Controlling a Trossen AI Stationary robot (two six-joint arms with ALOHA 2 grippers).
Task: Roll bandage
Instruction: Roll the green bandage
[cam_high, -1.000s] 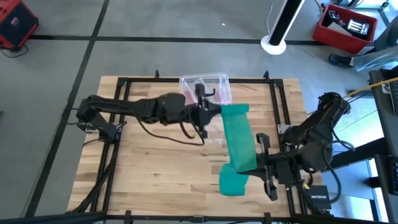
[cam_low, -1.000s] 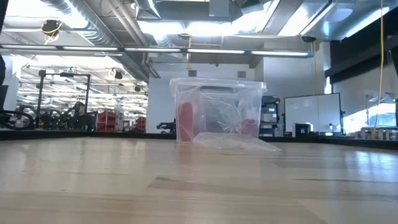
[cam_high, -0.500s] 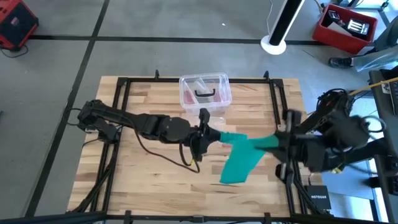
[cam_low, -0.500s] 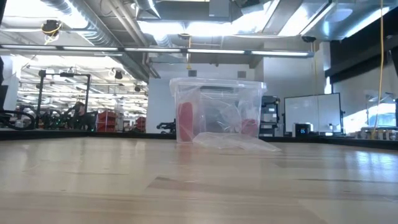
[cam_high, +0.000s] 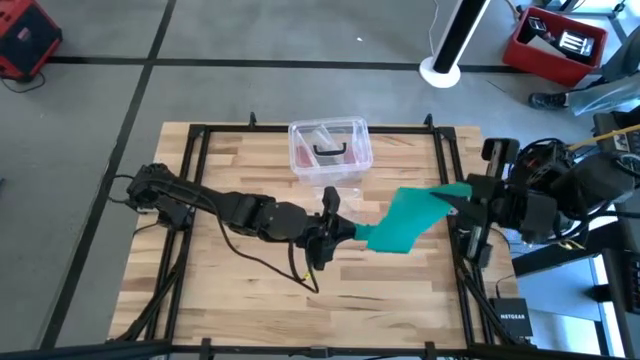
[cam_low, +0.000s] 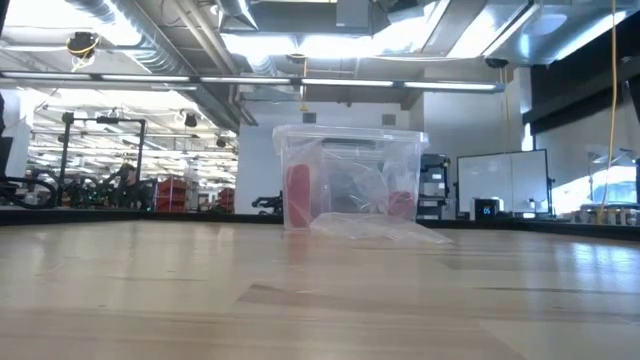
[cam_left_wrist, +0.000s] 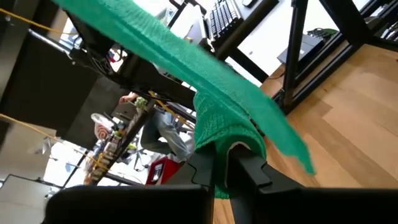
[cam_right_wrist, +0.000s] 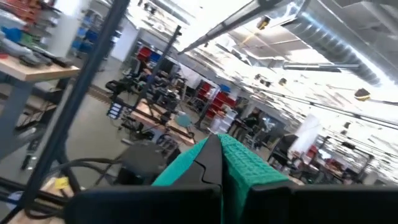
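Left gripper (cam_high: 343, 229): clamped on one end of the bandage (cam_high: 405, 221), mid-table.
Bandage: stretched in the air between both grippers (sagging slightly).
Right gripper (cam_high: 462, 195): clamped on the other end, at the table's right edge.
Box (cam_high: 330, 146): beyond the left gripper.

Both arms are dark, with rounded black joints. A thin black cable hangs in a loop under the left arm (cam_high: 250, 214). The right arm (cam_high: 540, 195) looks thicker and has some cables.
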